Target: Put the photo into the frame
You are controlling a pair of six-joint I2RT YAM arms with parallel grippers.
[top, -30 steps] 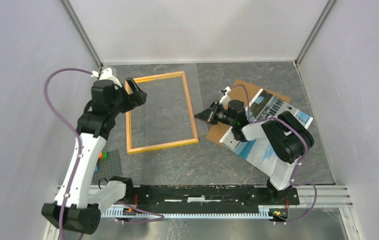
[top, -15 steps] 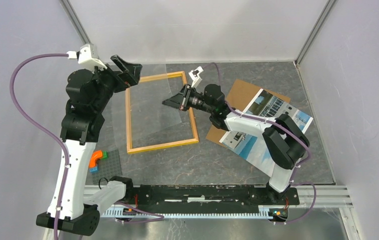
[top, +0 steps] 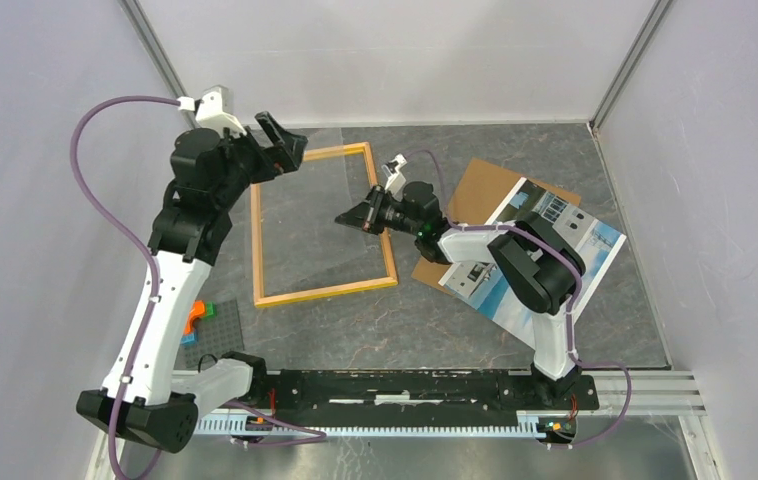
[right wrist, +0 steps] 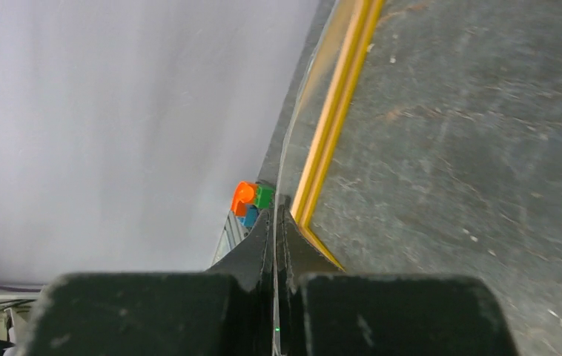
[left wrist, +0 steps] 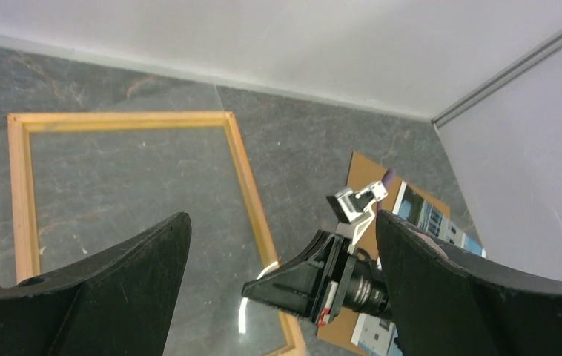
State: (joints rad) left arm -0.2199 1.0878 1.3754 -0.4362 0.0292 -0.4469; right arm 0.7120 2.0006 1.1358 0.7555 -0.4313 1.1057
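The photo [top: 555, 212] lies face up at the right of the table [top: 355, 330], well apart from the frame [top: 325, 291], resting partly on a brown board [top: 475, 185] with the right arm reaching across it. The frame lies flat to the left of the table's middle. Above its right rail, the right claw [top: 343, 217] is pinched together on the edge of a clear sheet [right wrist: 285, 148], held raised over the frame. The left claw [top: 290, 152] hangs over the frame's far left corner, fingers spread wide and gripping nothing. Near the left arm's base sit small coloured blocks [top: 195, 318].
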